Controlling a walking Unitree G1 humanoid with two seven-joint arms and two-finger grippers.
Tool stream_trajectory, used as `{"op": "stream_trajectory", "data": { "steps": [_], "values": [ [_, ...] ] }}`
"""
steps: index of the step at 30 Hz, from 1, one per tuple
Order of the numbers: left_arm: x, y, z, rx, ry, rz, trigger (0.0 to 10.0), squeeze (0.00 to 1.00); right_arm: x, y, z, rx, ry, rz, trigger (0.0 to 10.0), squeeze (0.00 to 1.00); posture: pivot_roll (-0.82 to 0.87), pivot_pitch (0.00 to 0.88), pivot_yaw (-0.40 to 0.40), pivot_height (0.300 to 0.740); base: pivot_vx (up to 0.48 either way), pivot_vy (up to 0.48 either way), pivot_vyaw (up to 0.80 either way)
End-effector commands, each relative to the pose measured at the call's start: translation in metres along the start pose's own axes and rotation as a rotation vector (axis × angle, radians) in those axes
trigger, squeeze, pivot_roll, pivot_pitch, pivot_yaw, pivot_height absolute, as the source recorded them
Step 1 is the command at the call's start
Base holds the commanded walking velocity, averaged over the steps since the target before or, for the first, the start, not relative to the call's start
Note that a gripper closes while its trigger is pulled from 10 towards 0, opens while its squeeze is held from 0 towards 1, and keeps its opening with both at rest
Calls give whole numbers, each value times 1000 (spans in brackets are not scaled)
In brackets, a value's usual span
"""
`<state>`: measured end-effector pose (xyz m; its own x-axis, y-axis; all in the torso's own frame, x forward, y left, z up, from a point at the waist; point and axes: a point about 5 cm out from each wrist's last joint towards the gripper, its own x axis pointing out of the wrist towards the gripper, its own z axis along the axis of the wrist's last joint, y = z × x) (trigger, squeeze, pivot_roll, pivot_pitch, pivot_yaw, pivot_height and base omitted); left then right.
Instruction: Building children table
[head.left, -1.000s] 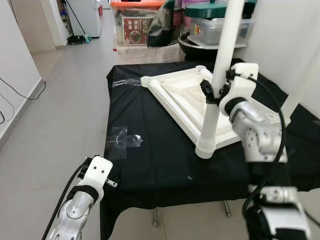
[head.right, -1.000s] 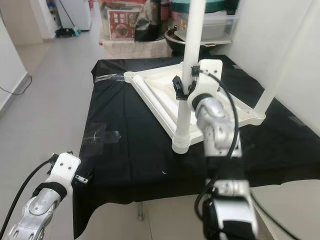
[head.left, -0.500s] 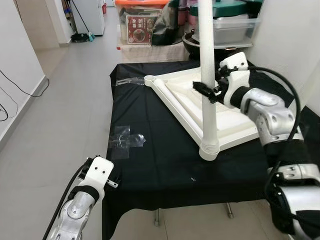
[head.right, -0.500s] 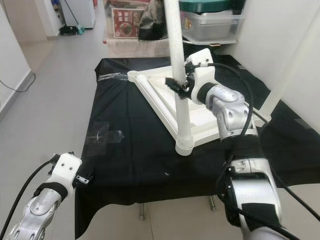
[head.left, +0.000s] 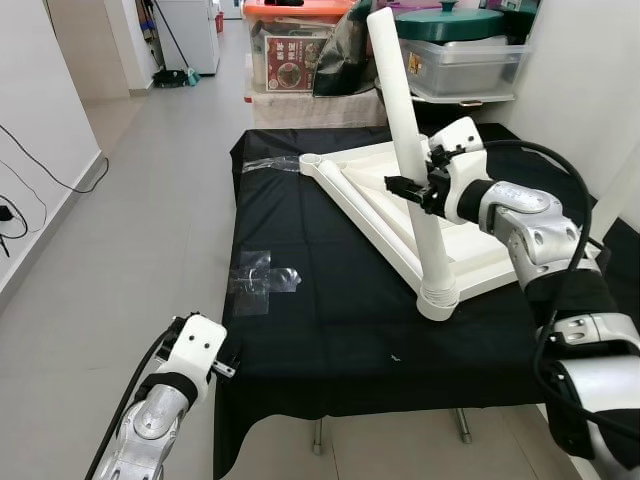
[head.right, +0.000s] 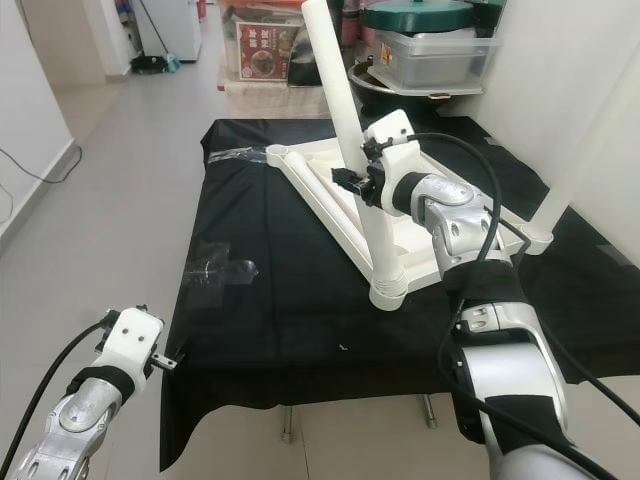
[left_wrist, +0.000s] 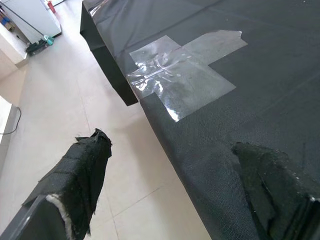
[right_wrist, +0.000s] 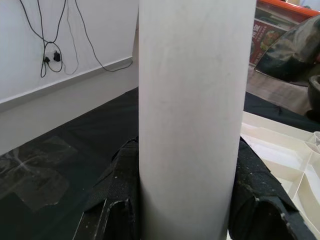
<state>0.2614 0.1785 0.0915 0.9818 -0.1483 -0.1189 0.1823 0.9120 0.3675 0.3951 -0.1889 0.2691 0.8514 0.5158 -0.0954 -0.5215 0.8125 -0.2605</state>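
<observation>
Black cloth (head.left: 330, 330) covers the work table, and its near edge hangs well short of the tiled floor (head.left: 130, 200). Your left gripper (head.left: 225, 358) hangs idle just off the near left corner, fingers (left_wrist: 82, 170) spread apart and gripping nothing; a patch of clear tape (head.left: 265, 280) lies on the cloth beyond it.

Further in, the white tabletop (head.left: 400, 200) lies upside down on the cloth, with one corner close to the right edge. Your right gripper (head.left: 412, 187) is clamped on the white leg (head.left: 415, 170) about midway up, one finger on each side. The leg's foot sits in the near corner socket (head.left: 438, 300), but the leg leans away toward the far left instead of standing square.

I judge the step in hand to be seating this leg. Bring it upright over the socket before pressing down; pushing while it is tilted may jam the joint or lever the tabletop across the cloth. Keep the grip firm and press along the leg's own line.

Room is open on your left. Behind the table, storage bins (head.left: 460, 50) stand near, so do not swing the leg top that way. A second white leg (head.right: 585, 140) rises at the far right.
</observation>
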Motion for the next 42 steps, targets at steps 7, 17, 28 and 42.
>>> {"op": "stream_trajectory", "data": {
  "steps": [7,17,28,42],
  "values": [
    [0,-2,-5,25,14,-22,10000,0,-8,-17,-21,113,34,-100,0,0,67,0,-37,740,0,0,0],
    [-3,2,-6,32,20,-16,10000,0,-12,8,-48,219,-1,-128,0,0,72,0,-32,740,0,0,0],
    [-6,8,-7,37,24,-1,10000,0,-9,51,-79,474,-27,-466,0,0,85,0,-28,740,0,0,0],
    [-2,7,-5,36,24,9,10000,0,-14,87,-88,662,141,-941,0,0,87,0,-44,740,0,0,0]
  ]
}}
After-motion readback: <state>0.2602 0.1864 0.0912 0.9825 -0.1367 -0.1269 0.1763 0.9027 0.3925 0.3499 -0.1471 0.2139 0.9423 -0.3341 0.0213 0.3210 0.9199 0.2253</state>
